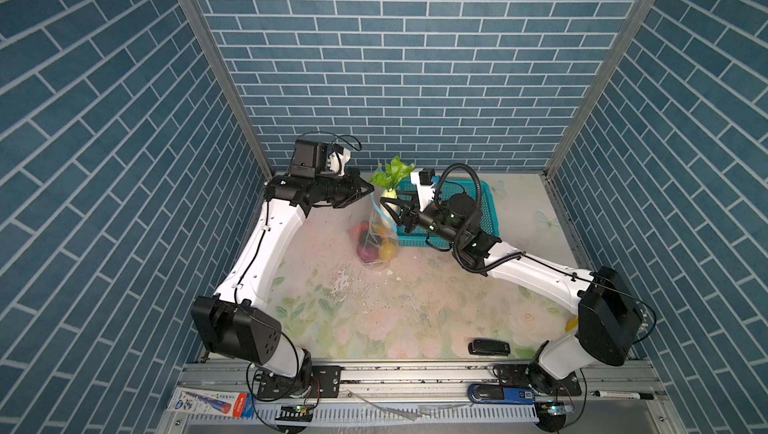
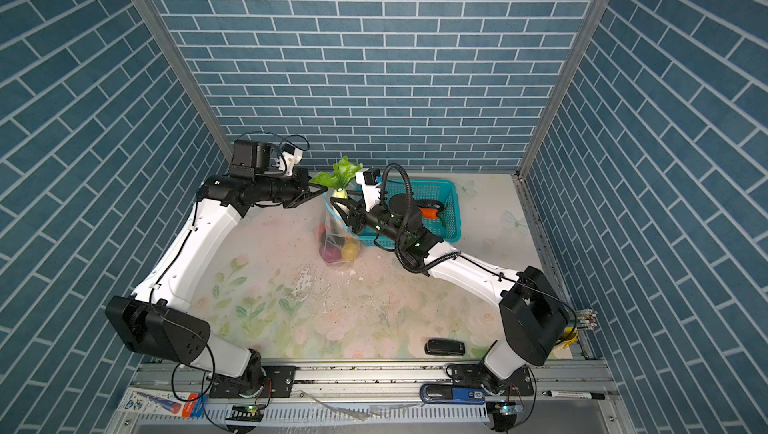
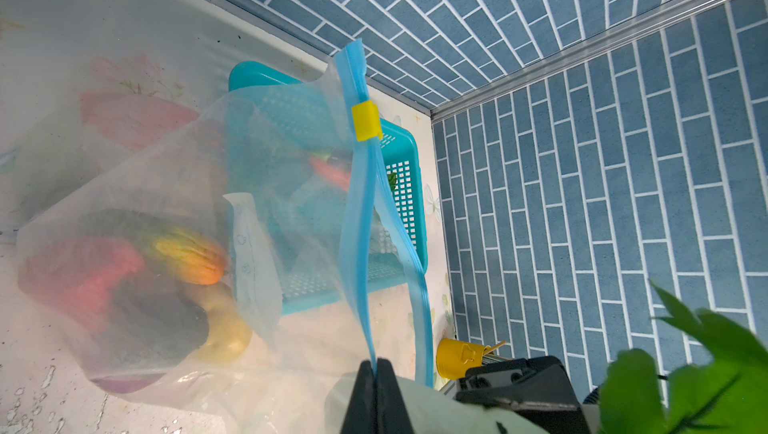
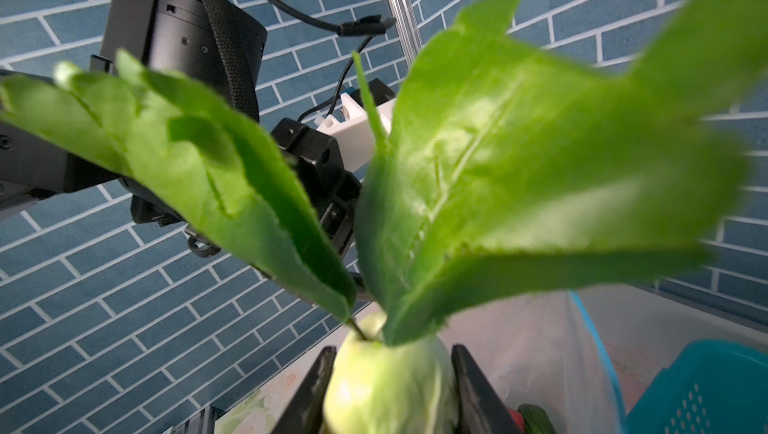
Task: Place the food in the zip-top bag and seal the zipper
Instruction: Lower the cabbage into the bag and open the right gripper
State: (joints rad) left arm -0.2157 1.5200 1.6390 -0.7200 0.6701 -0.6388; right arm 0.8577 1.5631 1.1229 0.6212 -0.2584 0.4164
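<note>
The floral table (image 1: 415,319) carries a teal perforated basket (image 1: 492,211) near the back wall. An orange carrot (image 2: 430,213) lies inside the basket.

Just beside the basket's left wall is the zip-top bag (image 1: 376,228). Its mouth edge is lifted and its loaded bottom is down at the table.

The leafy greens (image 1: 392,172) are held upright above the bag's mouth, clear of the table, with the leaves fanning towards the back wall. The right end effector (image 1: 392,207) grasps this vegetable by its pale bulb (image 4: 386,390), with one finger pressed to each side in the right wrist view.

The left end effector (image 3: 376,365) is clenched on the zipper (image 3: 353,203), pinching the blue strip partway along one side and holding that edge up.

Through the clear plastic at the bag's bottom, a purple onion (image 1: 365,251) and a yellow potato (image 1: 387,250) sit side by side. A red piece (image 1: 360,230) and a dark eggplant (image 3: 158,319) are packed against them.

The zipper's two strips stand apart below the small yellow slider (image 3: 366,122), which sits near the far end of the strip.
</note>
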